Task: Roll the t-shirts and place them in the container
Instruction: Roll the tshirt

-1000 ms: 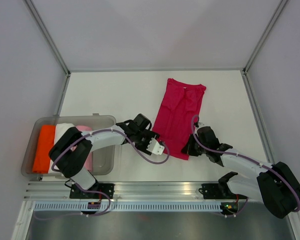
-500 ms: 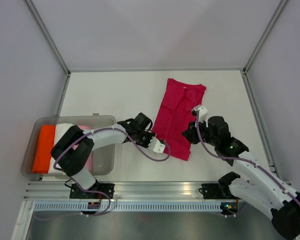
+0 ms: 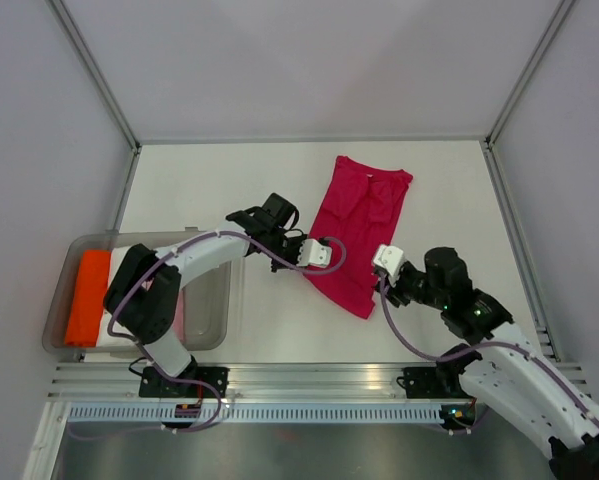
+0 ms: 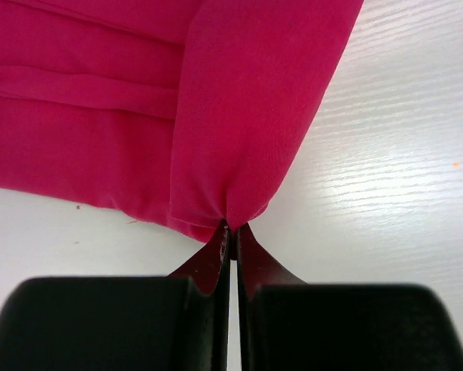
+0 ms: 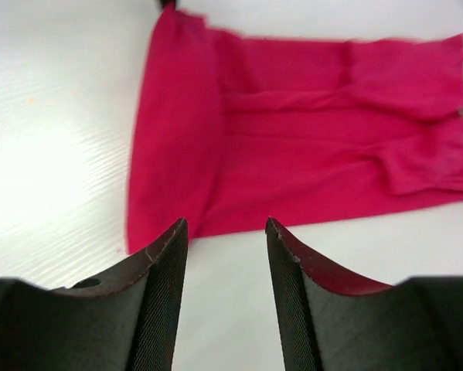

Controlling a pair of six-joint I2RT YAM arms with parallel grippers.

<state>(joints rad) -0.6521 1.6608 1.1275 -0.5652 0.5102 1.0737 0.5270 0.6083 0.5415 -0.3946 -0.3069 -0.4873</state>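
T-shirt [image 3: 359,225] lay on the desk [image 3: 219,190] toward 1 o'clock. Left jaws had just clenched on its 8 o'clock corner. Right jaws, newly released, had backed off, so rolling had barely begun.

Seen from above, a magenta t-shirt [image 3: 364,225] lay folded into a long strip on the white tabletop [image 3: 209,190], slanting from the far right toward the near centre. The left gripper [image 3: 309,265] met the strip's near left corner, and the right gripper [image 3: 389,285] was just off its near right edge. A clear plastic tub [image 3: 204,240] at the near left held folded orange cloth [image 3: 87,295].
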